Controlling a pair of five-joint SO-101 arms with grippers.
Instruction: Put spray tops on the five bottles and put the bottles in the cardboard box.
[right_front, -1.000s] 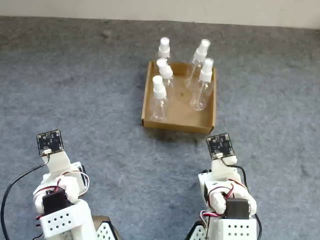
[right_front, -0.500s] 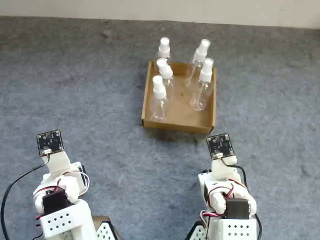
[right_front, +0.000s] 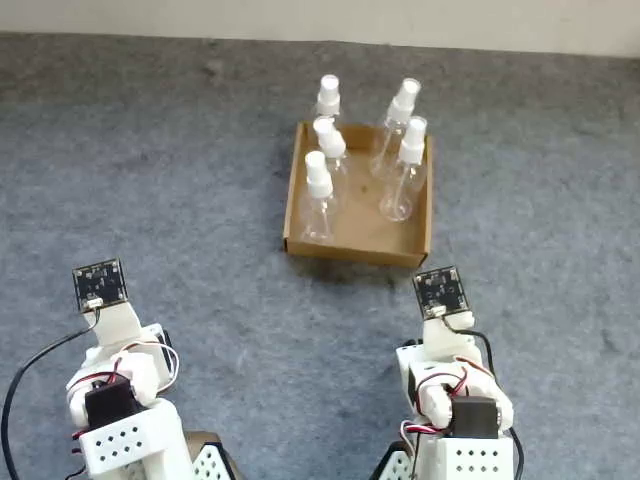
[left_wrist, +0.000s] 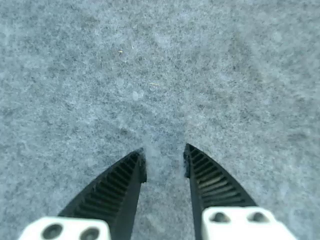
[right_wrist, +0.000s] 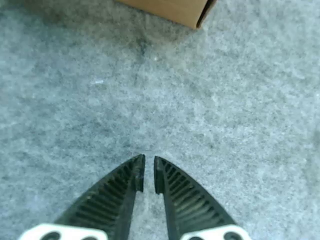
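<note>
We see a mottled grey carpet (right_front: 150, 180), flecked light and dark. The cardboard box (right_front: 350, 248), upper centre of the high view, is plain tan-brown. The five bottles (right_front: 316, 215) are clear, their spray tops (right_front: 318, 172) white. We find the left claw (left_wrist: 164, 165) and right claw (right_wrist: 149, 172) black with ridged inner faces, on white mounts (left_wrist: 65, 231).

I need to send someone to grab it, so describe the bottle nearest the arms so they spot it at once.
Find the cardboard box on the grey carpet, ahead of the arms. Five bottles with white spray tops stand there; this bottle is on the left side, closest to the box's near wall, in front of all others.
</note>
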